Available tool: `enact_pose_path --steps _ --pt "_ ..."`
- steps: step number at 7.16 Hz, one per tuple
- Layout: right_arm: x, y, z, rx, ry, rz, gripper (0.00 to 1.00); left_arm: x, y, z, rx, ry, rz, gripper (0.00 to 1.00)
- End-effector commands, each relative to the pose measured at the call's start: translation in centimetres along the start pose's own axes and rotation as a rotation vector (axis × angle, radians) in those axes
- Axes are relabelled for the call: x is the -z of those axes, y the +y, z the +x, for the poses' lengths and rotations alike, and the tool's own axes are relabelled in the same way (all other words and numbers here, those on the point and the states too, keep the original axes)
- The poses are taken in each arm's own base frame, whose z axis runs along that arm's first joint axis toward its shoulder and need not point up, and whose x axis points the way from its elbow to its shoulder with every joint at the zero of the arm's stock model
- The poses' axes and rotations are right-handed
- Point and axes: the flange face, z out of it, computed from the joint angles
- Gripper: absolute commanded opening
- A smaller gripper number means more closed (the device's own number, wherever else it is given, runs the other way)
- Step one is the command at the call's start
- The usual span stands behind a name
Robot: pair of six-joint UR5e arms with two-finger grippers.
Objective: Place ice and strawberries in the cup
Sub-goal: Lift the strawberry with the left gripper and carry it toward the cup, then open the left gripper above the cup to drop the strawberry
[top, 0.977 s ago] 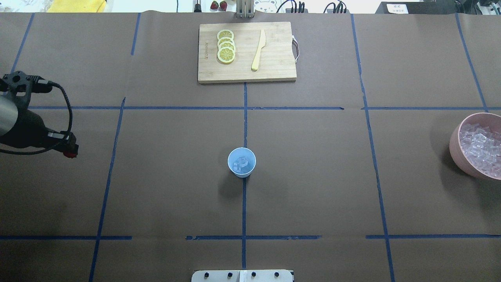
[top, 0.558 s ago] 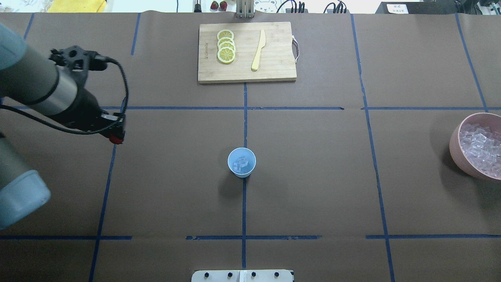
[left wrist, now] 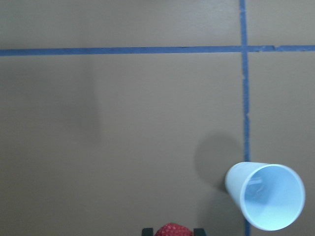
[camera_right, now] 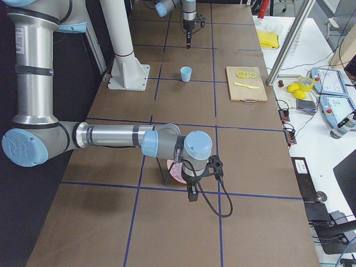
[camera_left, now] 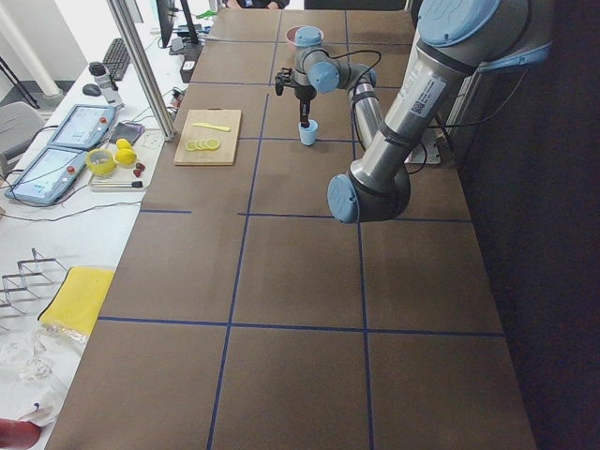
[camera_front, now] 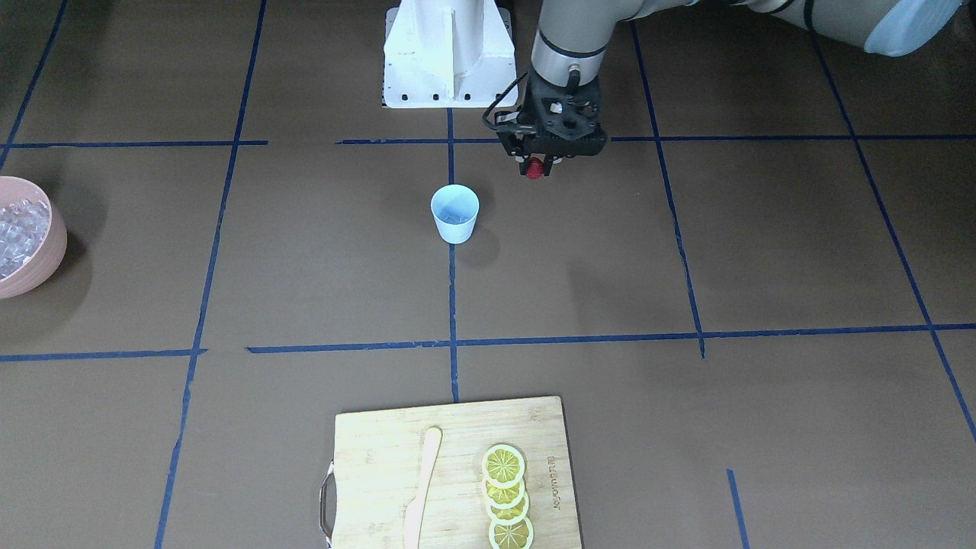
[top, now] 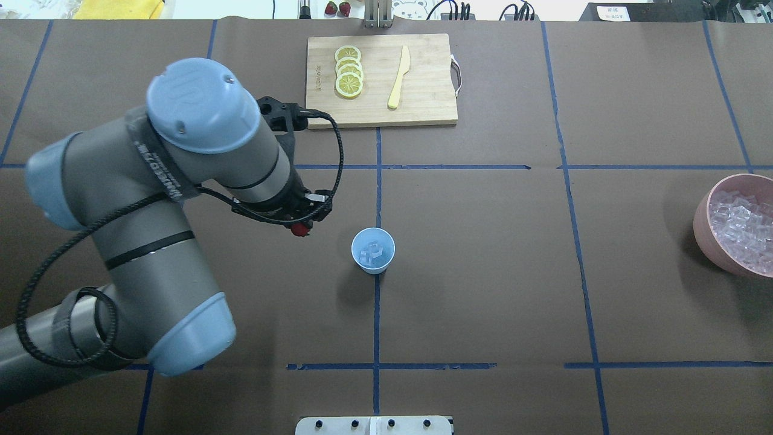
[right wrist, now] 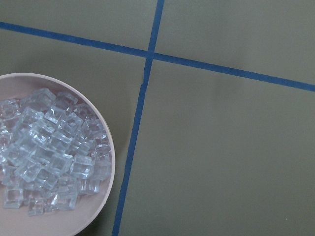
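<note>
The pale blue cup (top: pixel 373 250) stands upright at the table's middle with a few ice cubes (top: pixel 371 254) inside. My left gripper (top: pixel 299 229) hangs just left of the cup and above table level, shut on a small red strawberry (camera_front: pixel 536 169). In the left wrist view the strawberry (left wrist: pixel 172 230) shows between the fingertips, and the cup (left wrist: pixel 266 196) lies to the right. My right gripper (camera_right: pixel 192 196) shows only in the exterior right view, over the pink bowl, so I cannot tell its state.
A pink bowl (top: pixel 703 232) heaped with ice cubes (right wrist: pixel 44 152) sits at the right edge. At the far middle, a wooden cutting board (top: pixel 423 103) holds lemon slices (top: pixel 349 71) and a wooden knife (top: pixel 399 77). Two more red berries (top: pixel 337 8) lie beyond the table.
My left arm has swung in from the left edge towards the cup, carrying the strawberry. The cup and bowl have not moved.
</note>
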Motion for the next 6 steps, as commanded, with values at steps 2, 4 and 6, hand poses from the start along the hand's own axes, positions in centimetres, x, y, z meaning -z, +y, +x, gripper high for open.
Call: enact_pose_path --steps 2,4,6 --pt "-0.1 0.0 0.0 -0.001 0.0 -0.001 0.99 -2.1 0.8 8.2 0.058 -0.017 0.011 0.0" --pt "0.0 0.0 0.0 0.001 0.0 0.001 0.99 -2.4 1.3 8.7 0.05 -0.015 0.004 0.01" --pt "0.0 0.0 0.0 0.001 0.0 0.001 0.99 -2.6 1.3 8.5 0.047 -0.018 0.004 0.85"
